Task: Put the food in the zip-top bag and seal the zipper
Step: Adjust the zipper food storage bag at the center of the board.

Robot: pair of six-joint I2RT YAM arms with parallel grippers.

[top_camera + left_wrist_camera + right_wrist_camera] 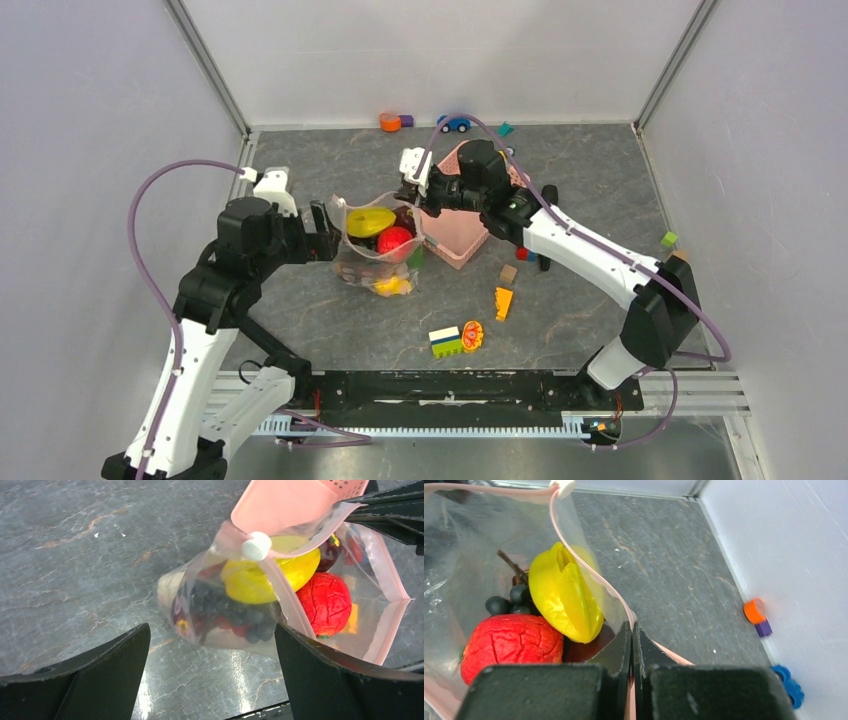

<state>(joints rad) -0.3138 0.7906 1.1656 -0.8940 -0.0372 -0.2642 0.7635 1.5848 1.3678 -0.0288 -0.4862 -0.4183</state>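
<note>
right gripper point(632, 645) jaws clenched on the zipper point(287, 600), left gripper point(211, 632) jaws released, spread wide beside the zip-top bag point(200, 585), yellow star fruit point(564, 600) and red ball fruit point(511, 640) inside

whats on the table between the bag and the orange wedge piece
Nothing: in the top external view the table is bare between the zip-top bag and the orange wedge.

clear pink-edged bag point(370, 605), yellow star fruit point(270, 580), red fruit point(325, 602)
</note>
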